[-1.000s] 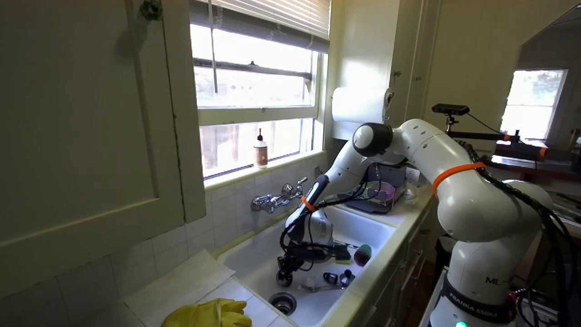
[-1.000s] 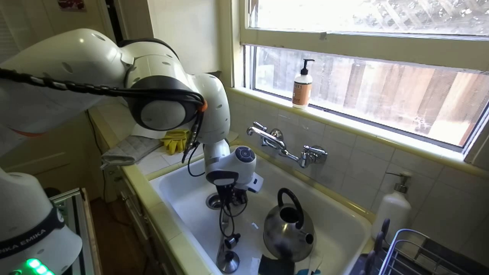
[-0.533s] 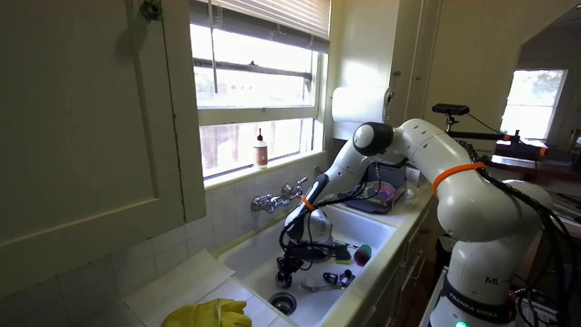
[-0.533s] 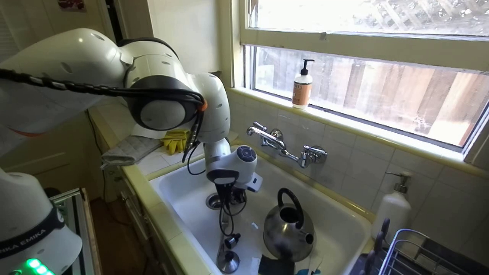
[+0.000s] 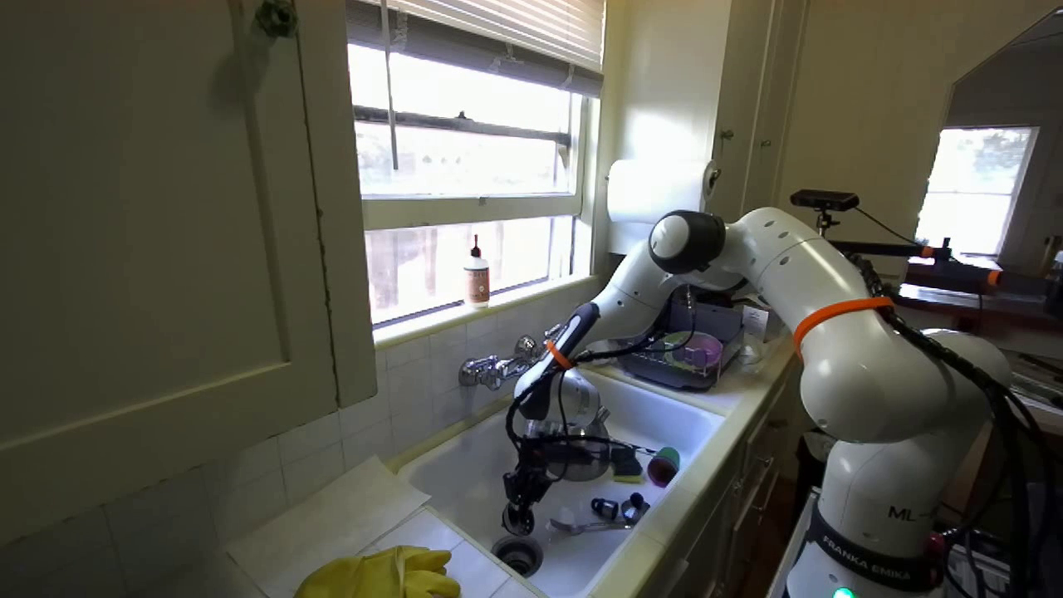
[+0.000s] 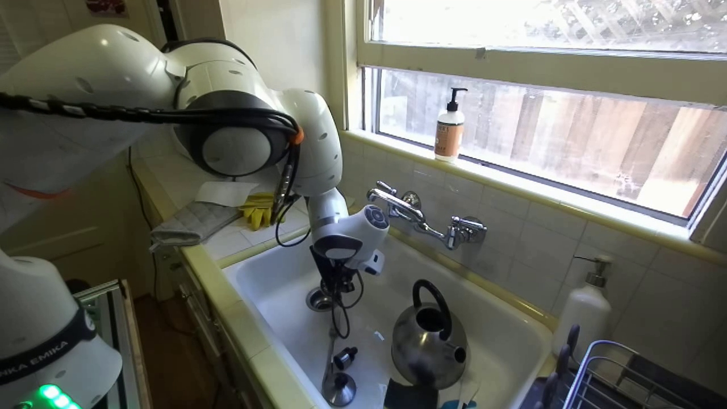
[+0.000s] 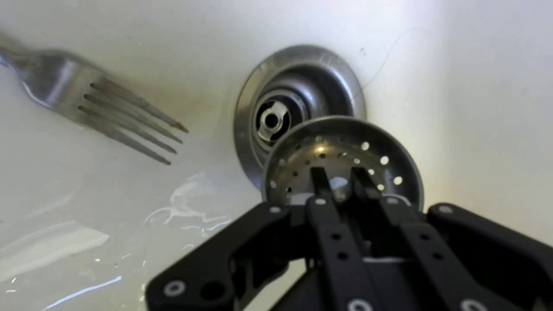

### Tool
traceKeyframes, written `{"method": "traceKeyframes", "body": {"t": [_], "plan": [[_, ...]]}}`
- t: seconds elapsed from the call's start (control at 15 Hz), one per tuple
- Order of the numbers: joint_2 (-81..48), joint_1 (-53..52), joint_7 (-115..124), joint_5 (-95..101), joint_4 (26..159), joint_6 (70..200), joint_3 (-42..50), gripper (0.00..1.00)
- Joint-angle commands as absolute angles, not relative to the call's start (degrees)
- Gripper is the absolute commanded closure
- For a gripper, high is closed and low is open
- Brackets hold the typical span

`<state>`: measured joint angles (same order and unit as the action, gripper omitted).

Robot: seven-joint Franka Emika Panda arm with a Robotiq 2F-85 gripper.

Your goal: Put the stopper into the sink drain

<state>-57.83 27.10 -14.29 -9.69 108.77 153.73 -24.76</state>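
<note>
- One round, perforated grey metal stopper is hanging tilted from the black two-fingered gripper; the fingers are standing narrow and holding it at its middle.
- In the wrist view the stopper is covering the near right part of the round steel drain; whether it is touching the rim, I cannot tell.
- A silver metal fork with four tines is lying left of the drain there, apart from it, tines pointing its way.
- In an exterior view a rounded grey metal kettle with a black looped handle is standing near right in the white sink; the drain is sitting far left.
- Yellow rubber gloves are lying near left, on the white tiled counter.
- A white bottle with an orange label is standing upright on the far windowsill.
</note>
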Motion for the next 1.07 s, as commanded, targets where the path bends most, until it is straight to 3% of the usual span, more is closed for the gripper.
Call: {"method": "traceKeyframes", "body": {"t": [0.0,0.33,1.0], "plan": [[-56.20,22.55,-15.73,-10.57,105.91,143.40,-21.16,0.96],[-56.75,14.07,-14.54,-9.49,100.72,136.02,-14.77,0.96],[-59.65,5.31,-13.85,-6.90,96.63,134.67,-8.05,0.96]]}}
